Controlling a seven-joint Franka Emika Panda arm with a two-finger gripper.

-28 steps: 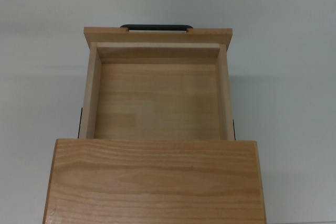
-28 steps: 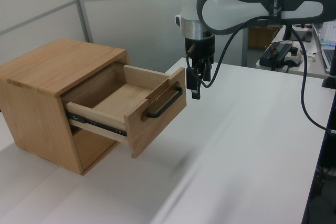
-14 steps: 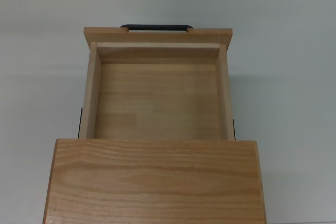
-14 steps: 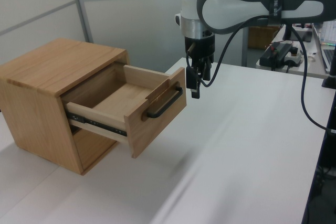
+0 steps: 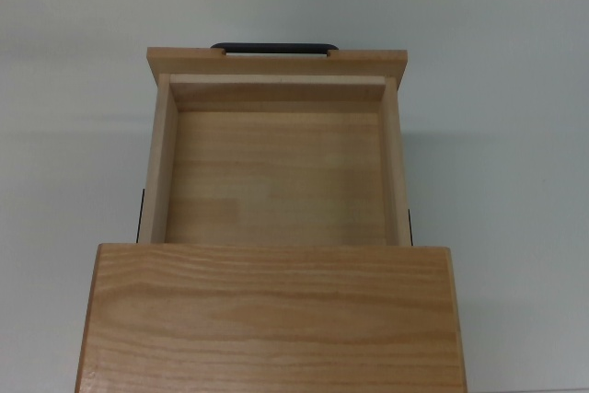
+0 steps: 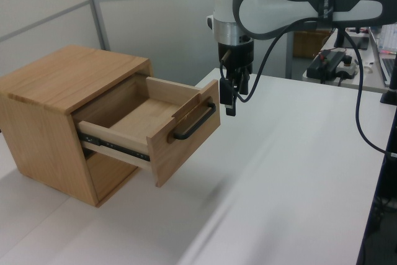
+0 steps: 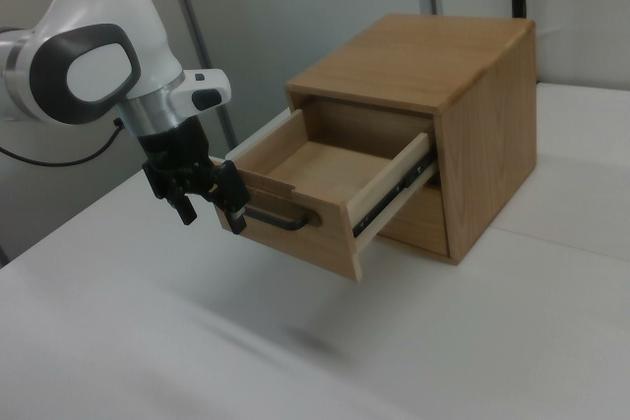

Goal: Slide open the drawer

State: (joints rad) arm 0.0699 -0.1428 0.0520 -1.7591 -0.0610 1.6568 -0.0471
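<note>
The light wooden drawer (image 5: 276,181) is pulled well out of the cabinet (image 5: 271,319), and its inside holds nothing. In the left view the drawer (image 6: 142,119) rides on dark side rails, with its black bar handle (image 6: 195,122) on the front panel. My gripper (image 6: 229,99) hangs beside the panel's far upper corner, just off the handle. In the right view the gripper (image 7: 209,206) is open, its fingers spread at the left end of the drawer (image 7: 315,169) front, holding nothing. The handle (image 7: 281,220) is free. The top view does not show the gripper.
The cabinet (image 7: 423,61) stands on a white table (image 6: 291,172). A lower drawer front sits shut under the open one. Black cables and equipment (image 6: 329,63) lie beyond the table at the left view's right. A wall with metal frame posts (image 6: 93,4) stands behind.
</note>
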